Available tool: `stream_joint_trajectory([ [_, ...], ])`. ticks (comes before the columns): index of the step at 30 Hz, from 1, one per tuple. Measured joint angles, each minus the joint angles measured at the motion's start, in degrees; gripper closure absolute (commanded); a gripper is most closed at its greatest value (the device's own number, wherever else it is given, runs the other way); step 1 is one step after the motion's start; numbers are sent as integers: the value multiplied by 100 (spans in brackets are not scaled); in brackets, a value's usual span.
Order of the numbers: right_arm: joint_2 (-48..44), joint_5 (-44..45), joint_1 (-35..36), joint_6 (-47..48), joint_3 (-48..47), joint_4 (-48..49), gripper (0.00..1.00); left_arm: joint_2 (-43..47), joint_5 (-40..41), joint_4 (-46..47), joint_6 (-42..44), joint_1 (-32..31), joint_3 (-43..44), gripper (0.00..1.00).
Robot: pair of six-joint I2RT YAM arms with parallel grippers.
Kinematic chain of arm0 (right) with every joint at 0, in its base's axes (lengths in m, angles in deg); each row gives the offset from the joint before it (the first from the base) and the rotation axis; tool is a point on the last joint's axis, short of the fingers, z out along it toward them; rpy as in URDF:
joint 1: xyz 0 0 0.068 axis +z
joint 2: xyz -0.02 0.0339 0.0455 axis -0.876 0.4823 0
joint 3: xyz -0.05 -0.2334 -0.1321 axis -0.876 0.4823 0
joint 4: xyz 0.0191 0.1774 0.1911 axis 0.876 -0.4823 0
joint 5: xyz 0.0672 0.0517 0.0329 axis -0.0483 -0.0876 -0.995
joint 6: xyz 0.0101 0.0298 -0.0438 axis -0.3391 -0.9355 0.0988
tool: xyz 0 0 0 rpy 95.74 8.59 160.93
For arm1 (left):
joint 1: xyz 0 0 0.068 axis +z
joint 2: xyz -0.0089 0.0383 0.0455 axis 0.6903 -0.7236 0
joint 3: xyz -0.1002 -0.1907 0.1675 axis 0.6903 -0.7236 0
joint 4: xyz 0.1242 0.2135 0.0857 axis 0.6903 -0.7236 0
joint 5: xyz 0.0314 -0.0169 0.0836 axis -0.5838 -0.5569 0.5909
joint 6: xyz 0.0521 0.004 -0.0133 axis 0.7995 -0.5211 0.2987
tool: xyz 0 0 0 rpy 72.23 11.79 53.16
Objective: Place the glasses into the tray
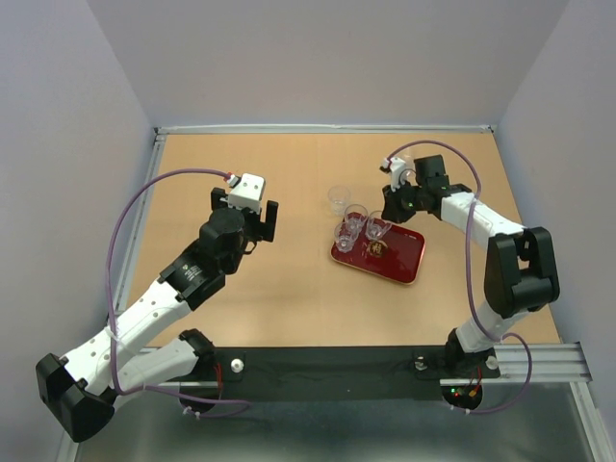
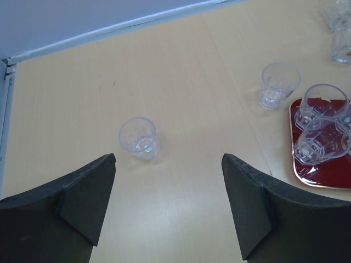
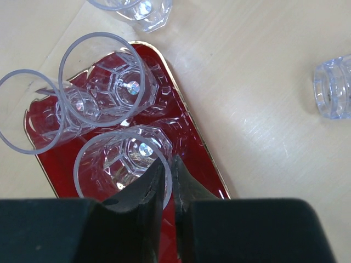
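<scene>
The dark red tray (image 1: 404, 252) lies right of the table's middle. Three clear glasses stand on it: one (image 1: 355, 219), one (image 1: 345, 236) and one (image 1: 377, 228). My right gripper (image 1: 390, 214) is shut on the rim of that last glass (image 3: 123, 164), one finger inside and one outside, over the tray (image 3: 192, 159). Another glass (image 1: 338, 199) stands on the table just behind the tray. My left gripper (image 1: 258, 223) is open and empty. In its wrist view a lone glass (image 2: 138, 138) stands on the table just ahead of the gripper (image 2: 169, 159).
In the right wrist view one more glass (image 3: 333, 87) lies on the table to the right of the tray. In the left wrist view two further glasses (image 2: 343, 46) show at the top right corner. A wall (image 1: 327, 58) closes the table's far edge.
</scene>
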Motion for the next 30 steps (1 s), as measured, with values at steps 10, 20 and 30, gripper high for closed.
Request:
stream_joint_trajectory([
  [10,232,188,42,-13,-7,170,83,0,2,0,0,0,-13,11],
  [20,286,271,103,0,-9,216,61,-2,-2,4,0,2,-13,11],
  [30,-310,549,107,68,4,210,59,-214,-240,83,-4,39,-13,10],
])
